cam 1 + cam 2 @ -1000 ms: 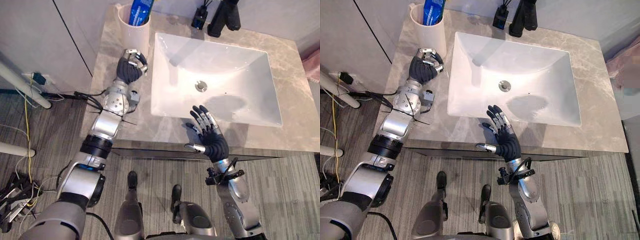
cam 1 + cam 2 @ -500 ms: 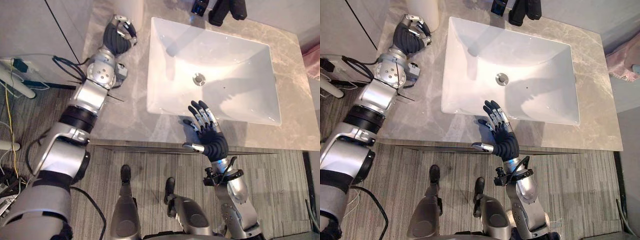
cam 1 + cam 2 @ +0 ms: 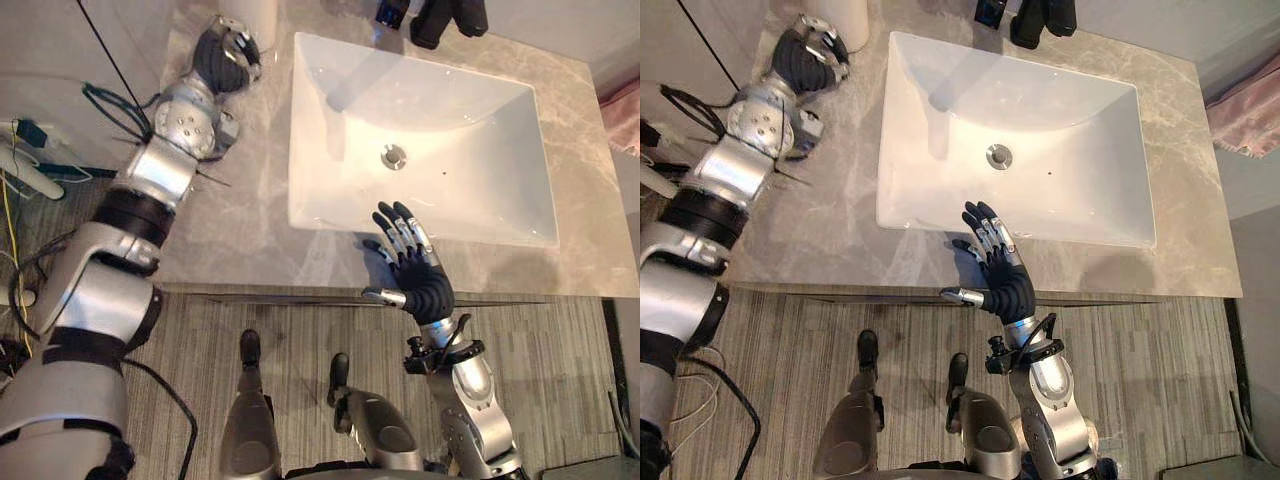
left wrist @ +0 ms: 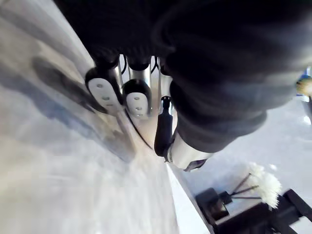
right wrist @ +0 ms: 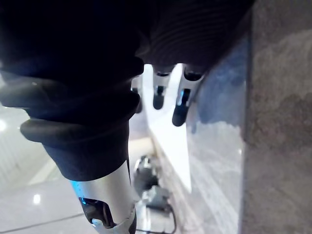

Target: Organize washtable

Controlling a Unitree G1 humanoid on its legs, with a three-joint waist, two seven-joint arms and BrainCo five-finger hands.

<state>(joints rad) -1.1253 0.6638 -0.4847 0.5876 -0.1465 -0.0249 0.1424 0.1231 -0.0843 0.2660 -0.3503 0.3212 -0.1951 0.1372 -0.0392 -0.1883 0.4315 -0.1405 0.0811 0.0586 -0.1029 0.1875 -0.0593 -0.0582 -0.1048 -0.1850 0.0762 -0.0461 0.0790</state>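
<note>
Left hand [image 3: 226, 58] is over the grey countertop [image 3: 240, 200], just beside the white cup [image 3: 847, 18] at the back corner. Its fingers are curled and hold nothing (probably positioned to take or shift the cup). Right hand [image 3: 412, 268] hovers at the front rim of the basin [image 3: 480, 130], fingers straight and spread, empty and judged to be idle. Black faucet [image 3: 447, 18] stands behind the basin.

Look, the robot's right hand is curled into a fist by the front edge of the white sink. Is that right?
Not quite. The right hand is by the front edge of the white sink, but it is not a fist: its fingers are straight and spread open. The left eye view shows it.
</note>
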